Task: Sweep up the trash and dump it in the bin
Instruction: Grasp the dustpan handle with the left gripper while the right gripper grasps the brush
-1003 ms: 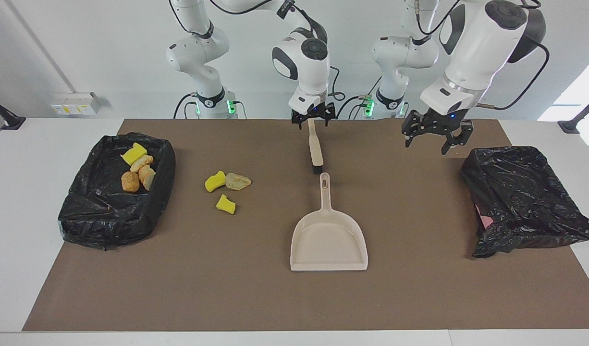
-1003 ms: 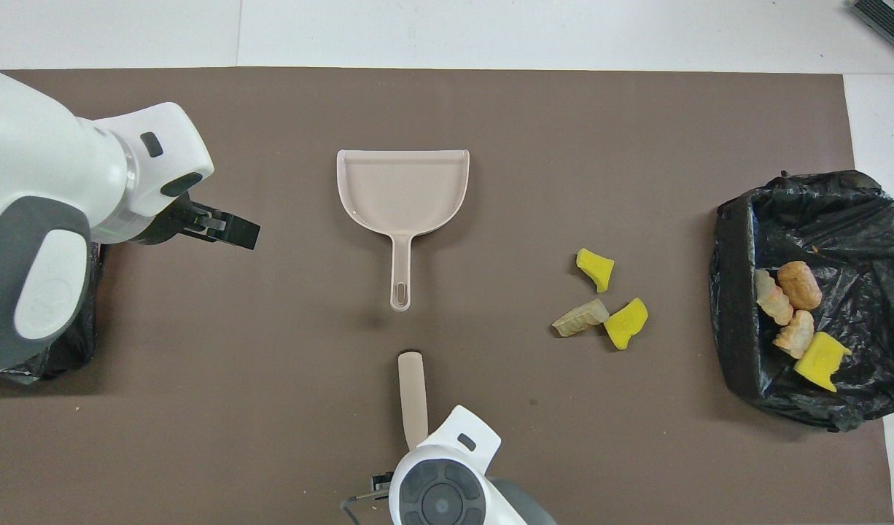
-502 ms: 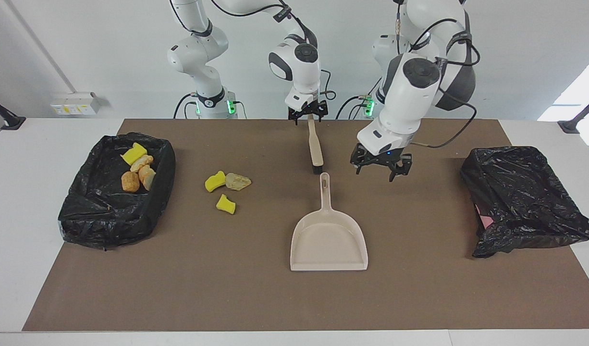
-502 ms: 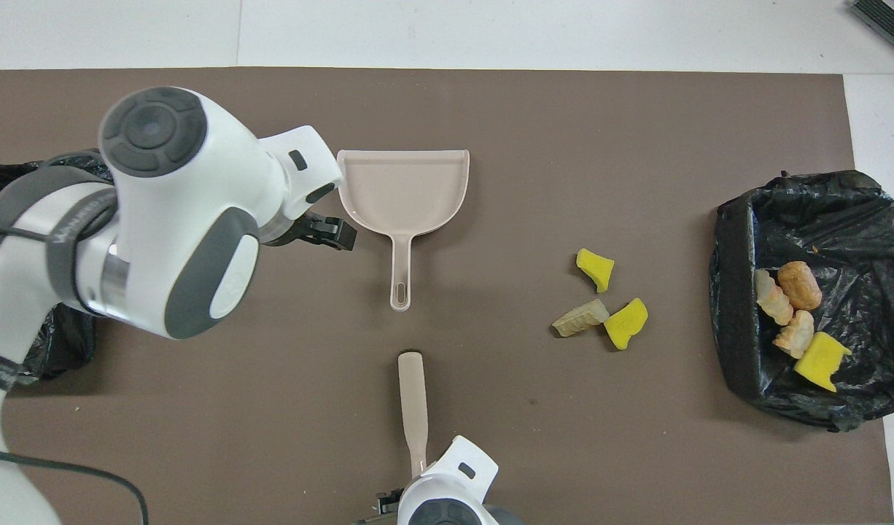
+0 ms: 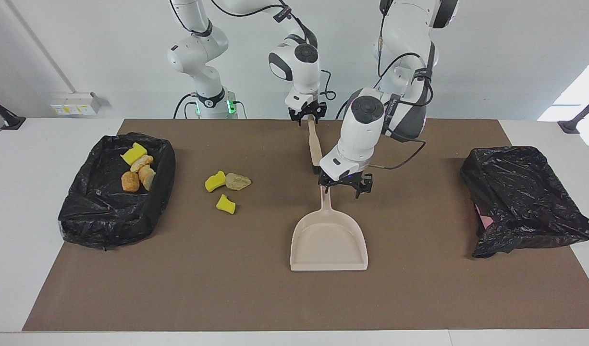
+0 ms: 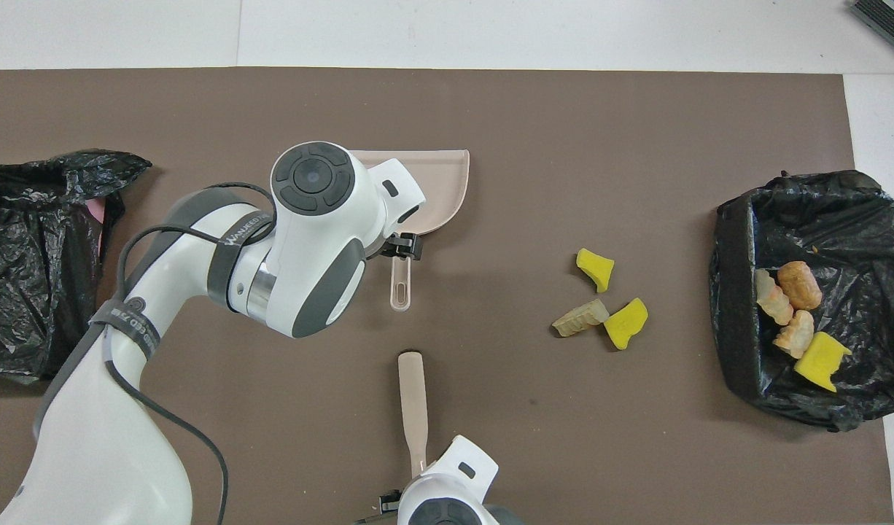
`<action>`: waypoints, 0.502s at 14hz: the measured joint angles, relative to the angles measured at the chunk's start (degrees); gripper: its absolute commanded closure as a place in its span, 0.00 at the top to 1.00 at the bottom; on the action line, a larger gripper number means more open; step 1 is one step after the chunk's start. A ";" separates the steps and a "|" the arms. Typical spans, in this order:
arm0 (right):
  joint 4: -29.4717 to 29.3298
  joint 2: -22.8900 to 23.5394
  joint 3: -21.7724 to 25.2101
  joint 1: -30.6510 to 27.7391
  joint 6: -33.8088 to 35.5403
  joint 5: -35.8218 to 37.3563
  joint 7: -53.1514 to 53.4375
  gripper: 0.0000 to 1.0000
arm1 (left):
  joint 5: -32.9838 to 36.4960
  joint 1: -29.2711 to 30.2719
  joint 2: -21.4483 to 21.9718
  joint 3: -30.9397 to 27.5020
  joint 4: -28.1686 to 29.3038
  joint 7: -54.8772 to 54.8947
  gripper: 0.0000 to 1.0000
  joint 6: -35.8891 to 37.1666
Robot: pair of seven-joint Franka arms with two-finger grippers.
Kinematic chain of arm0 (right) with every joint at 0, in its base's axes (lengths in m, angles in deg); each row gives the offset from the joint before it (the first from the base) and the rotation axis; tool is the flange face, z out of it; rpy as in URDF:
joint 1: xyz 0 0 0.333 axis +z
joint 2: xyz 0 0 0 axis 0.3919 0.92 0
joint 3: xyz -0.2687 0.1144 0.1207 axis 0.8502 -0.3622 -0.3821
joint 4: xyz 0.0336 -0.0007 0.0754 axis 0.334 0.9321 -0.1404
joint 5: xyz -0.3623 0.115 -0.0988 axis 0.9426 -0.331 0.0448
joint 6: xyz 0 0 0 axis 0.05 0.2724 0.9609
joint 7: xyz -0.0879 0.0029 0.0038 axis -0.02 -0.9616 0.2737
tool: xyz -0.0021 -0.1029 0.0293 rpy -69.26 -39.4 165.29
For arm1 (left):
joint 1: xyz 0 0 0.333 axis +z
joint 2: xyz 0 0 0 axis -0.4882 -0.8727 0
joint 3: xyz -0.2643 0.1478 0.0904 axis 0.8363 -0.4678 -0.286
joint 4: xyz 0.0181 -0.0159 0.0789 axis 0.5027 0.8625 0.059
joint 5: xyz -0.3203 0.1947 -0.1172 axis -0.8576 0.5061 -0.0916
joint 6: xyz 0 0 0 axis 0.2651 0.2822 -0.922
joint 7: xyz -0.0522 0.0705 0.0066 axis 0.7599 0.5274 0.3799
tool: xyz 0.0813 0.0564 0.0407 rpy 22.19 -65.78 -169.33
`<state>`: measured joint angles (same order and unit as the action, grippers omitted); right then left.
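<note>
**A:** Overhead view first: is there any writing to read?

**B:** Only one bit. A dark strap around the left arm has pale printed lettering, and I can't make out the word. Nothing else on the table has a label or brand that shows.

**A:** What about the left gripper (image 5: pixel 345 186)?

**B:** It is low over the handle of the beige dustpan (image 5: pixel 328 240), at the handle's end nearest the pan. Its fingers stand wide apart. One fingertip (image 5: pixel 325 185) is right at the handle and the other is out over the brown mat (image 5: pixel 227 288). It holds nothing.

**A:** And the right gripper (image 5: pixel 307 115)?

**B:** It is down at the tip of the brush (image 5: pixel 315 149) handle, at the edge of the mat nearest the robots. I cannot tell whether it has clamped the handle. The brush lies flat. Its dark bristle end is just beside the end of the dustpan handle, and the two are nearly in one line.

**A:** Where is the trash (image 5: pixel 226 203)?

**B:** Three pieces lie loose on the mat, two yellow chunks and one beige lump. They are between the dustpan and the black-lined bin (image 5: pixel 112 221) at the right arm's end. Four more pieces already sit in that bin, one yellow and three bread-coloured. The dustpan is bare.

**A:** And the left arm's end?

**B:** A crumpled black bag (image 5: pixel 520 192) lies there with a patch of pink showing.
</note>
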<state>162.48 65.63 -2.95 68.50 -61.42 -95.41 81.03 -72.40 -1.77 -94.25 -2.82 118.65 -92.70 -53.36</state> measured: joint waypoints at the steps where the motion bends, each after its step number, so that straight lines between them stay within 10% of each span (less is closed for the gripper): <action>1: -0.11 0.05 0.05 0.00 0.00 -0.03 0.23 0.00 | 0.00 -0.89 -0.59 0.01 0.62 -0.78 1.00 -0.31; 5: -1.15 0.79 0.30 -0.07 0.00 0.03 0.80 0.00 | 0.00 -3.01 -3.28 -0.07 0.99 -5.20 0.79 -1.93; 7: -1.37 0.89 0.37 -0.13 0.48 1.05 0.79 0.00 | 0.00 -3.01 -3.30 -0.23 0.71 -5.40 0.34 -1.68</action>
<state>161.11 66.52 -2.58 68.37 -60.95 -94.36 81.83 -72.40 -4.78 -97.54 -3.05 119.36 -98.11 -55.04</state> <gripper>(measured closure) 0.736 0.141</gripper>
